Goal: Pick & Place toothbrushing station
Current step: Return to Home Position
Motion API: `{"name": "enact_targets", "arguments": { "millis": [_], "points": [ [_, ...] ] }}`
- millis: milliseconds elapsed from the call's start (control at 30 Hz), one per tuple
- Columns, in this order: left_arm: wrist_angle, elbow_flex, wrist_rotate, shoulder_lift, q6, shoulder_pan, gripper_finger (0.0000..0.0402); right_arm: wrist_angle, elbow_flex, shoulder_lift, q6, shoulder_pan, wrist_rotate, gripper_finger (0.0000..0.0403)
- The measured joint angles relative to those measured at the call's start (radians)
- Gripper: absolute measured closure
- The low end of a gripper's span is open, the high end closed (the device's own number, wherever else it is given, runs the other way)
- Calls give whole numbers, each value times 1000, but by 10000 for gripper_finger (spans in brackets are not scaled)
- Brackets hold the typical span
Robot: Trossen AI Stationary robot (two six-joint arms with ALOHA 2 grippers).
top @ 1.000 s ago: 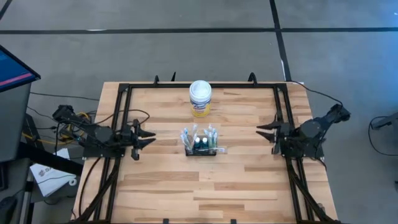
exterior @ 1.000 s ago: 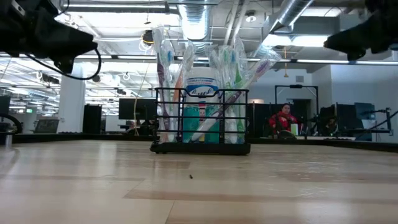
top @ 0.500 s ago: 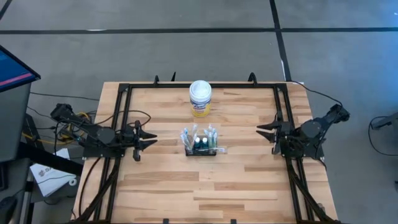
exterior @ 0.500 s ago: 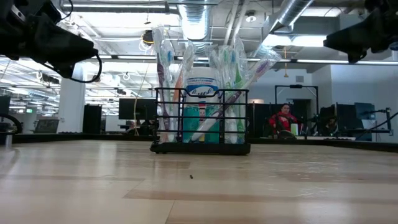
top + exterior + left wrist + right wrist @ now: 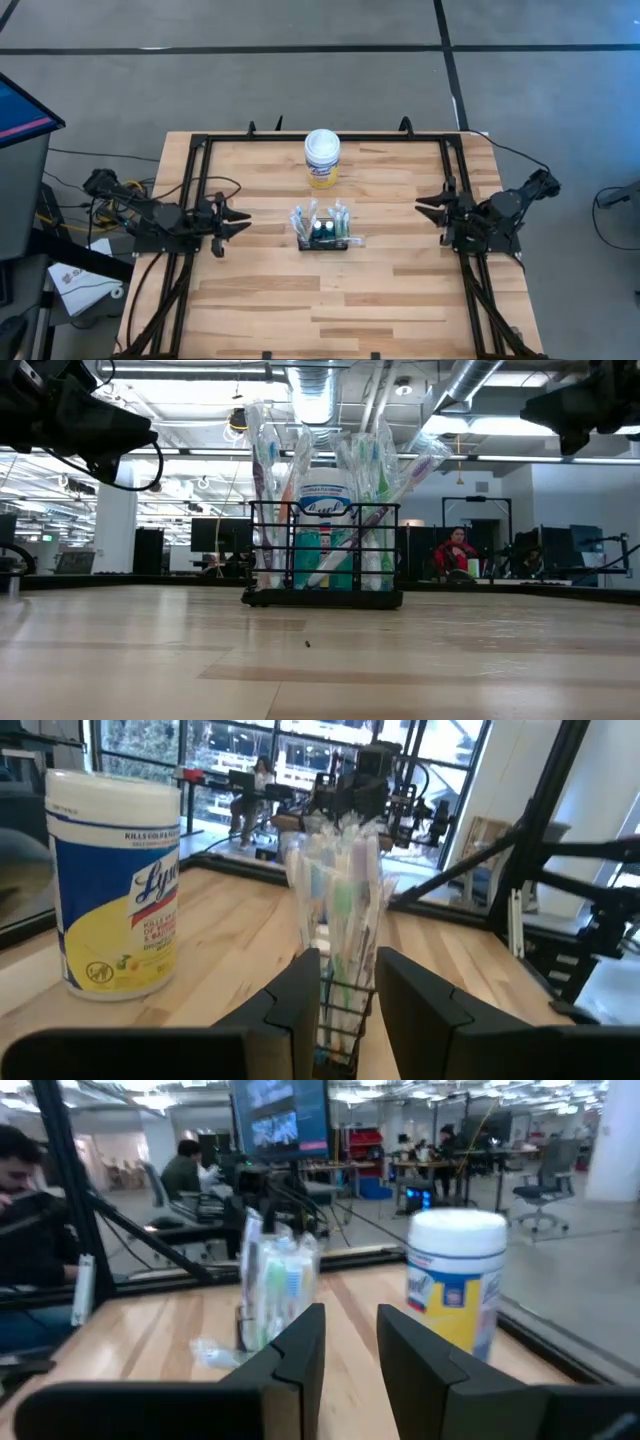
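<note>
Black mesh caddy (image 5: 322,238) sits filled; left gripper (image 5: 236,221) at nine o'clock, right gripper (image 5: 425,207) at three, parked clear, jaws apart, loading seemingly done.

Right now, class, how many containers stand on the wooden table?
2: the black mesh caddy at the middle of the table, holding toothbrushes, and the white-lidded canister beyond it, nearer one edge.

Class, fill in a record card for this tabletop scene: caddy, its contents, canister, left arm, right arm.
Caddy: black wire-mesh caddy near the middle of the table
Contents: wrapped toothbrushes standing in it, heads up
Canister: white-lidded canister toward the far edge, apart from the caddy
Left arm: left gripper open, empty, at the table's left side
Right arm: right gripper open, empty, at the table's right side
</note>
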Motion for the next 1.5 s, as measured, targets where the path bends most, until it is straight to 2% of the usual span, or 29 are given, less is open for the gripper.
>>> {"name": "enact_targets", "arguments": {
  "millis": [300,400,500,1033,1500],
  "points": [
    [6,0,11,-117,0,183,306,213,-187,0,0,-6,-13,317],
    [8,0,11,-172,0,237,306,285,-199,12,3,-6,-10,317],
    [30,0,8,-176,0,270,306,279,-199,14,1,-8,-9,317],
    [52,-1,5,-168,0,277,306,251,-200,1,0,-253,-16,317],
    [55,-1,5,-163,0,277,306,252,-201,1,0,-287,-16,317]
  ]
}}
